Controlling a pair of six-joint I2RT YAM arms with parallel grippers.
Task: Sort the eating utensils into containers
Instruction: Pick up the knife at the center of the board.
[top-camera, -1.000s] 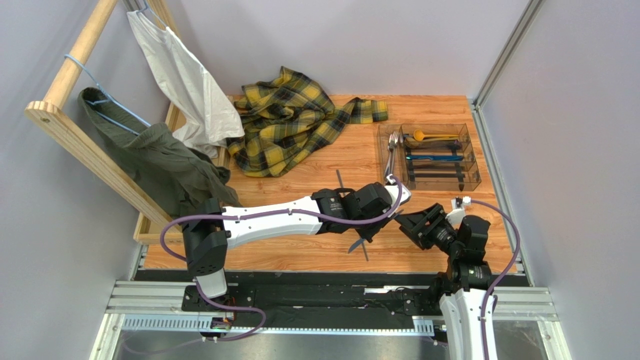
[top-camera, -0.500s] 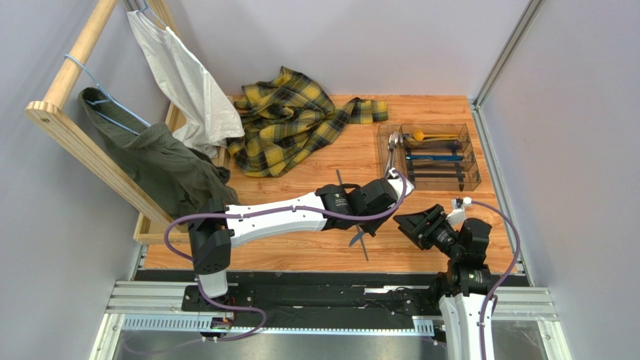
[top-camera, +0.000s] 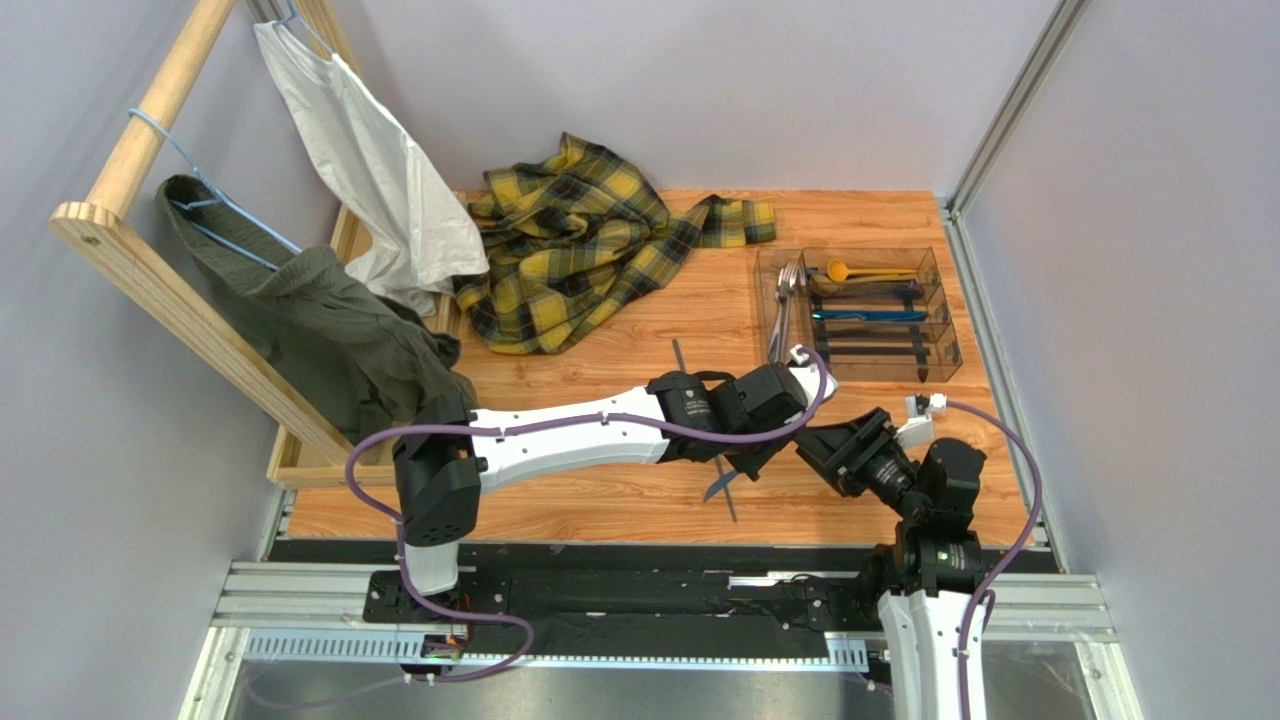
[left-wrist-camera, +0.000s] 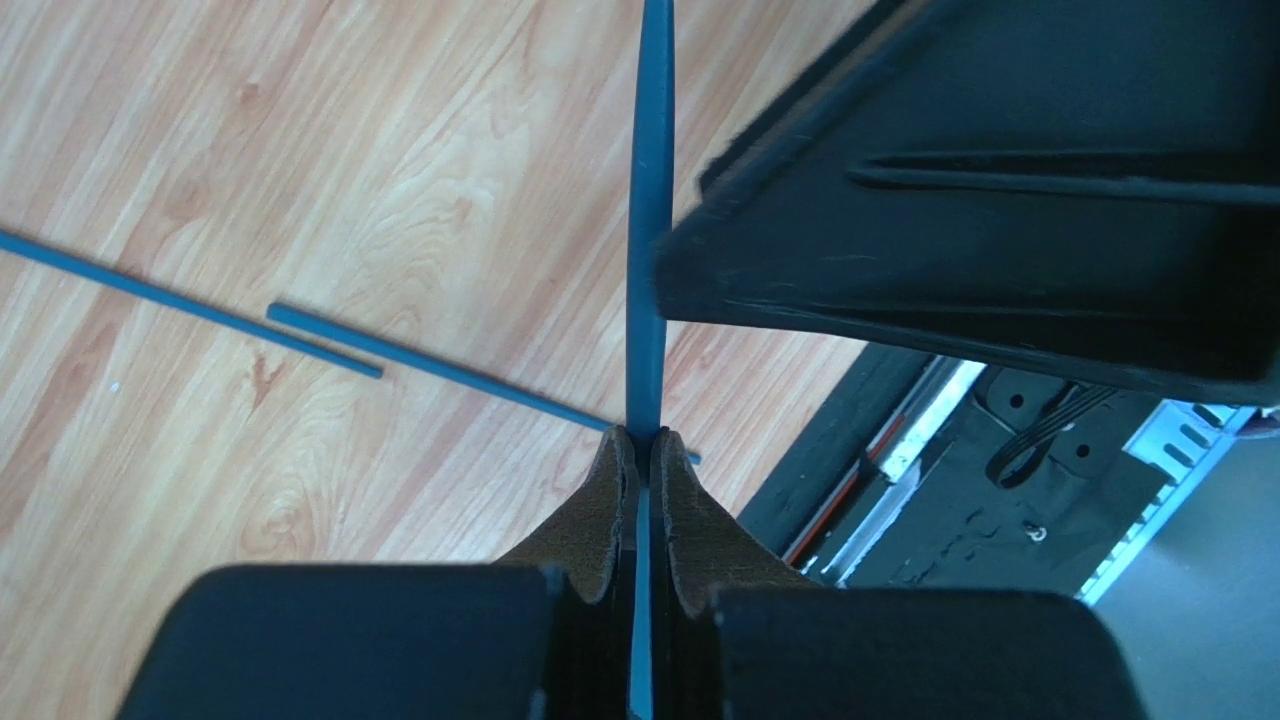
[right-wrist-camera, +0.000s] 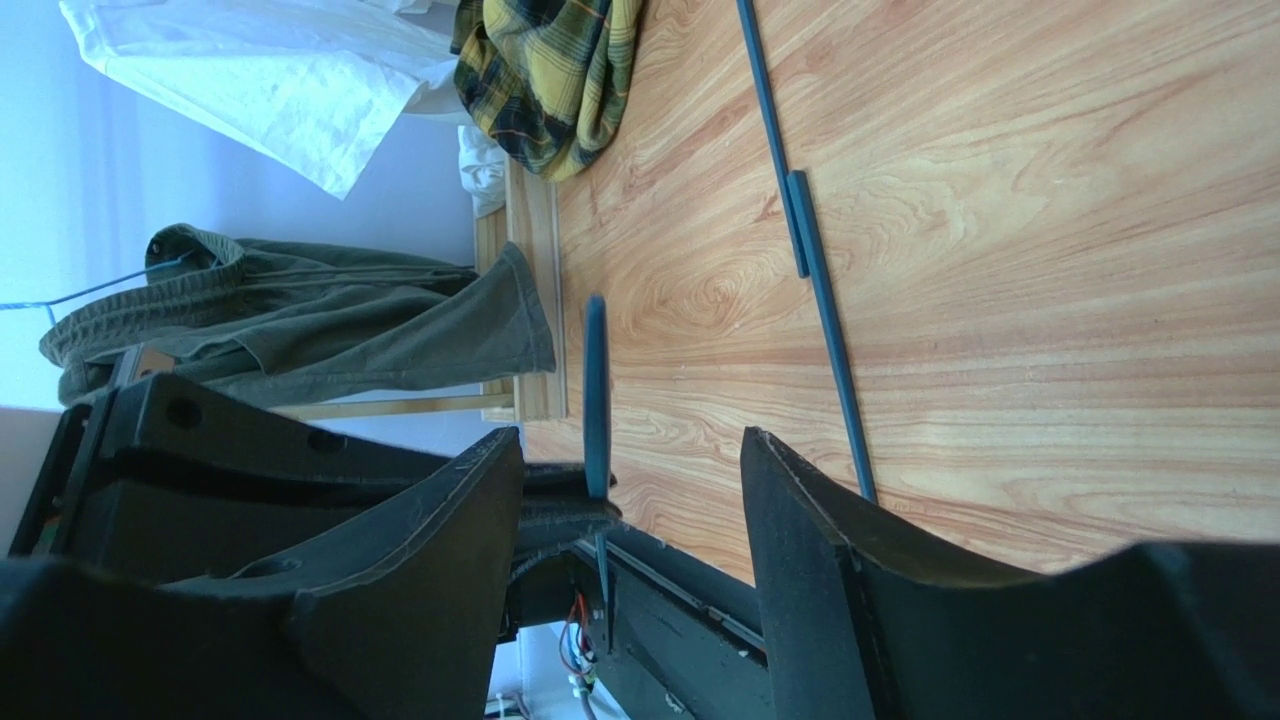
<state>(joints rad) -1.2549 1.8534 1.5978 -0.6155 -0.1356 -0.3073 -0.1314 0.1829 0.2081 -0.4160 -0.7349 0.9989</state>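
The dark knife is held tight in the left pincer, on the near side of the tray and well apart from it. The right pincer is wide open close to the knife and grips nothing. Inside the tray lie a gold spoon, a teal knife, silver forks and some dark pieces. Two thin sticks lie on the worktop, also on the near side of the tray. I think most of the job is done, and the dark knife and the sticks are left.
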